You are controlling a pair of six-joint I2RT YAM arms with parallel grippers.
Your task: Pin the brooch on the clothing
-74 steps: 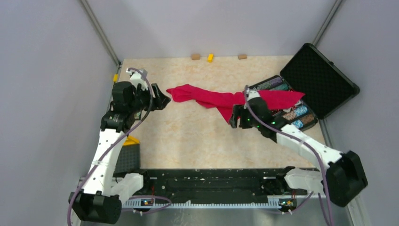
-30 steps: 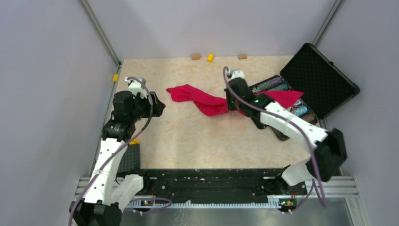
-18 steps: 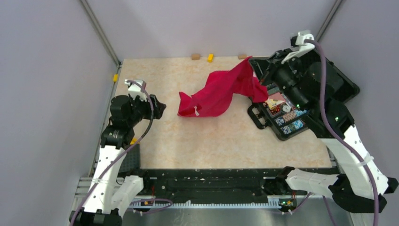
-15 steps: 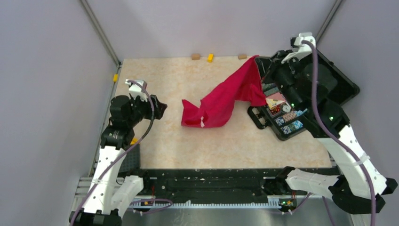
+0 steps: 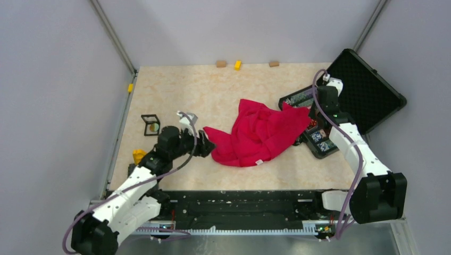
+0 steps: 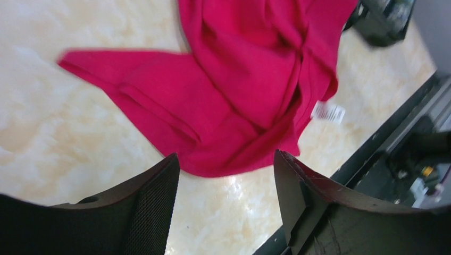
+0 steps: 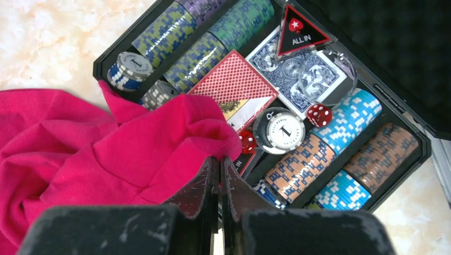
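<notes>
Top view: the shirt (image 5: 260, 135) lies heaped on the surface (image 5: 213, 90). 0.5 s ago it hung stretched in the air by the case (image 5: 367, 90). Now 1 corner drapes over the case's near left edge. The left gripper (image 5: 207, 147), which was out by the left edge, has come in to the shirt's left hem. That leaves the brooch (image 5: 153, 127) in view: it sits in a small black frame (image 5: 151, 118) on the surface, well apart from the shirt and to the left of it. A yellow block (image 5: 138, 155) lies near the left arm.

Left wrist view: the left gripper (image 6: 226, 159) has its fingers (image 6: 143, 212) spread apart, with the shirt's hem just beyond the tips and nothing between them. A white label (image 6: 328, 112) shows at the shirt's right side.

Right wrist view: the right gripper (image 7: 218, 159) has its fingers pressed together, with the shirt's corner pinched between them. Its tips hold the shirt corner that covers part of the case. Chips (image 7: 345, 117), cards (image 7: 234, 87) and 2 red dice (image 7: 319, 114) lie in the tray.
</notes>
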